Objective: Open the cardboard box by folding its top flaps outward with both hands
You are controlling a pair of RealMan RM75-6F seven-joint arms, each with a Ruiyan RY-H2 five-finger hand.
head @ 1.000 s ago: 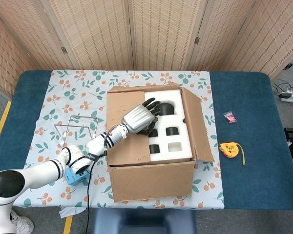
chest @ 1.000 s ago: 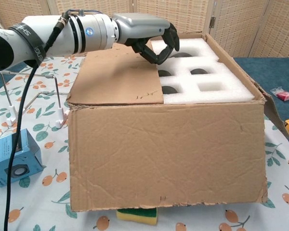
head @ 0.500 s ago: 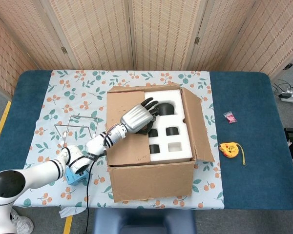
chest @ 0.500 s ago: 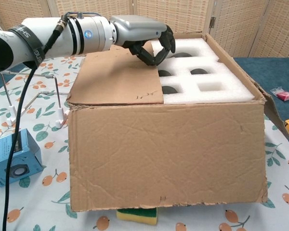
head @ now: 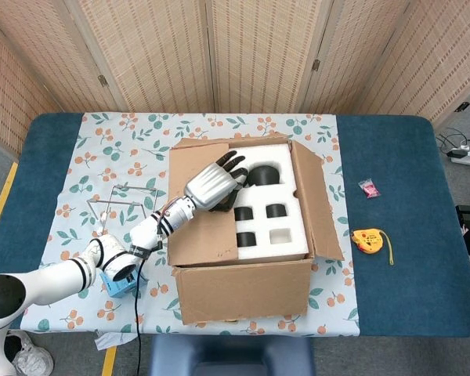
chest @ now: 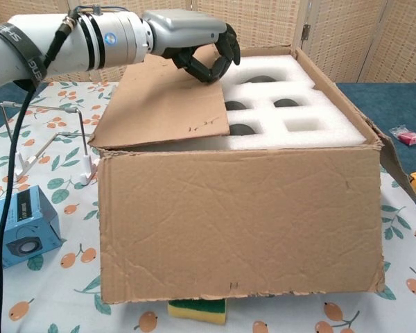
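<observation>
A large cardboard box stands mid-table with white foam showing inside. Its right flap is folded outward. My left hand grips the inner edge of the left flap, its dark fingers hooked under that edge. This flap is tilted up off the foam. The right hand shows in neither view.
A wire stand and a small blue box sit left of the carton. A yellow tape measure and a pink packet lie to the right. A sponge peeks from under the carton's front.
My left hand has drawn back to the left and upward, lifting the left flap's inner edge off the foam; the flap lay flat a second ago.
</observation>
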